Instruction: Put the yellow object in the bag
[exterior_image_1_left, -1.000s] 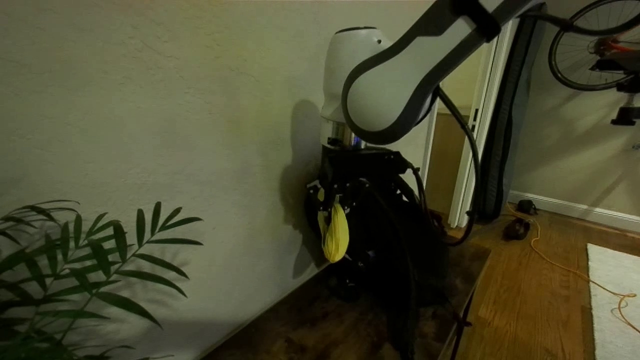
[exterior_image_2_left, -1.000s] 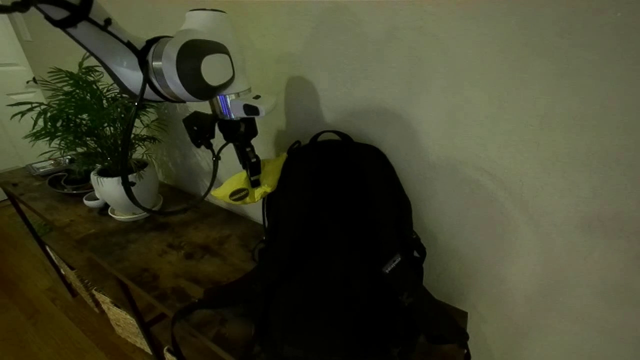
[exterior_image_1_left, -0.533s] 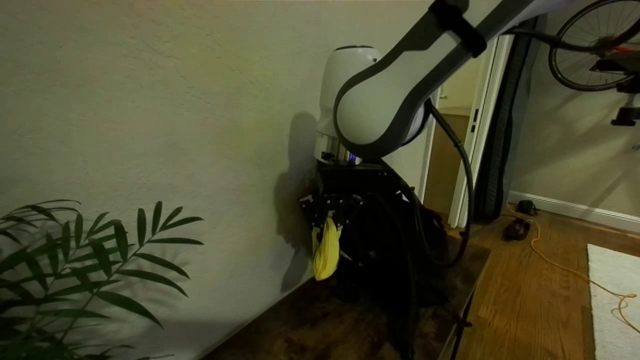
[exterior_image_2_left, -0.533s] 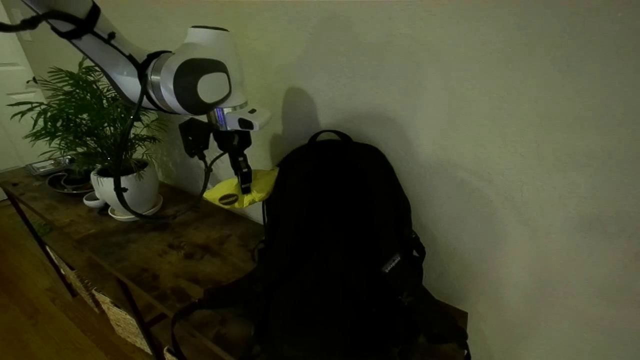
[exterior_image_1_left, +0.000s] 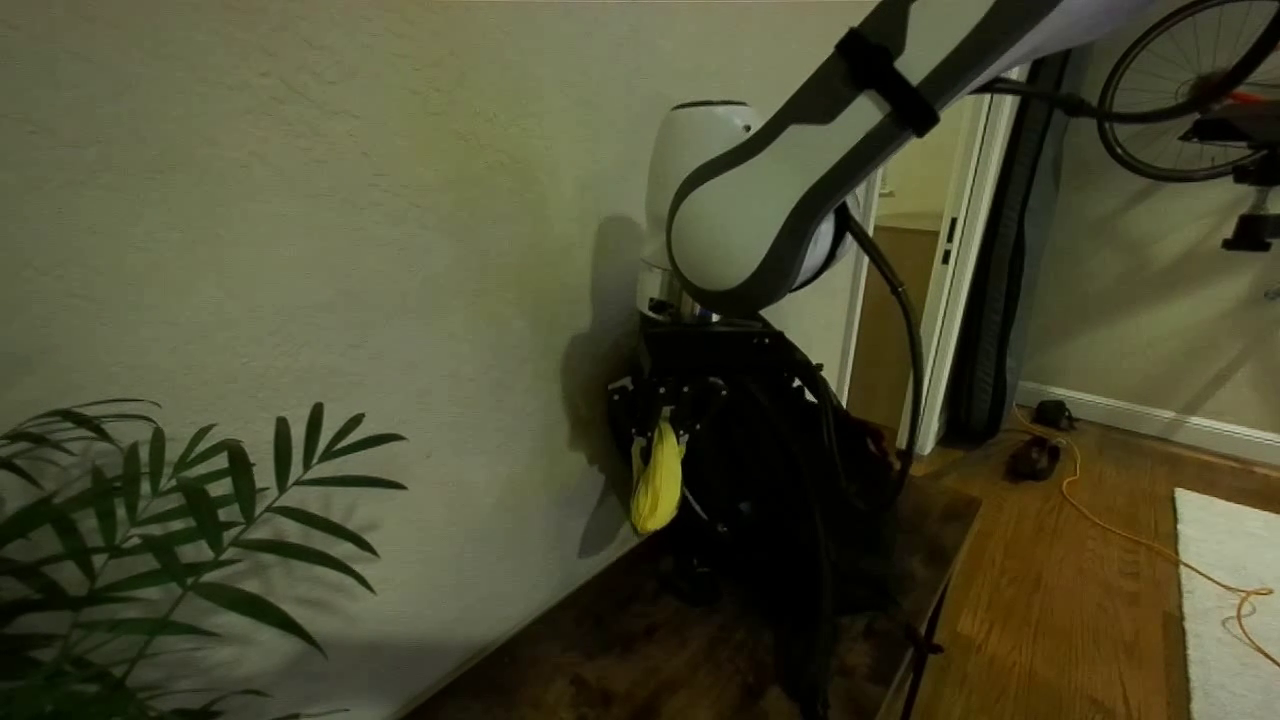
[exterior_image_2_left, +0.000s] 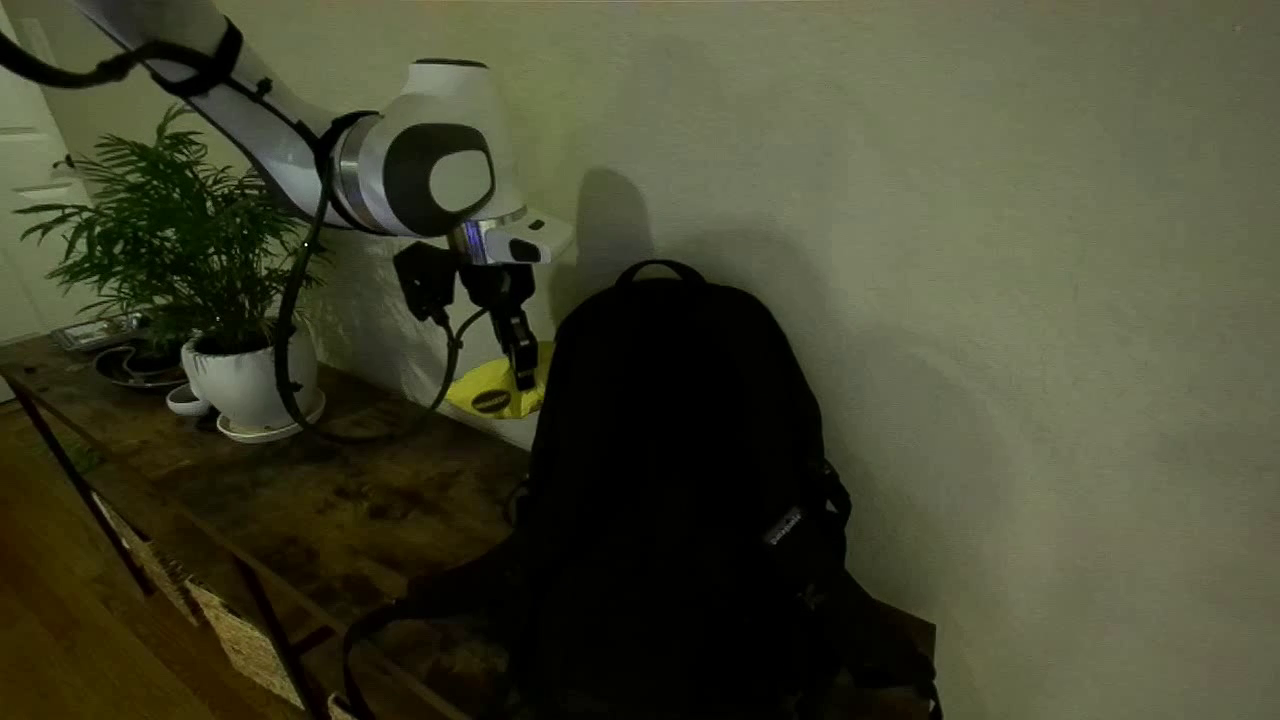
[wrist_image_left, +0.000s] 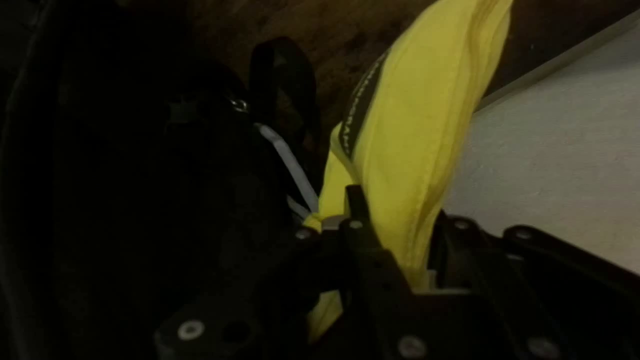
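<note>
The yellow object (exterior_image_2_left: 488, 393) is a soft, banana-like piece with a dark label. My gripper (exterior_image_2_left: 524, 382) is shut on it and holds it above the table, fingers pointing down. In the wrist view the yellow object (wrist_image_left: 425, 100) sits between the fingers (wrist_image_left: 397, 207) and its far end hangs free. The bag (exterior_image_2_left: 680, 480), a black backpack, stands upright against the wall. It hides one end of the yellow object in that exterior view. In another exterior view the yellow object (exterior_image_1_left: 657, 485) hangs beside the dark bag (exterior_image_1_left: 780, 540). The bag's opening is too dark to make out.
The wall (exterior_image_1_left: 450, 300) is close beside the gripper. A plant in a white pot (exterior_image_2_left: 250, 380) stands on the wooden table (exterior_image_2_left: 380, 500) behind the arm. Backpack straps (exterior_image_2_left: 450, 590) spread over the table edge. A black cable loops from the arm.
The arm with the yellow object first came down and slightly away from the backpack, then moved back toward it. More of the yellow object is now hidden behind the bag. The bag has not moved.
</note>
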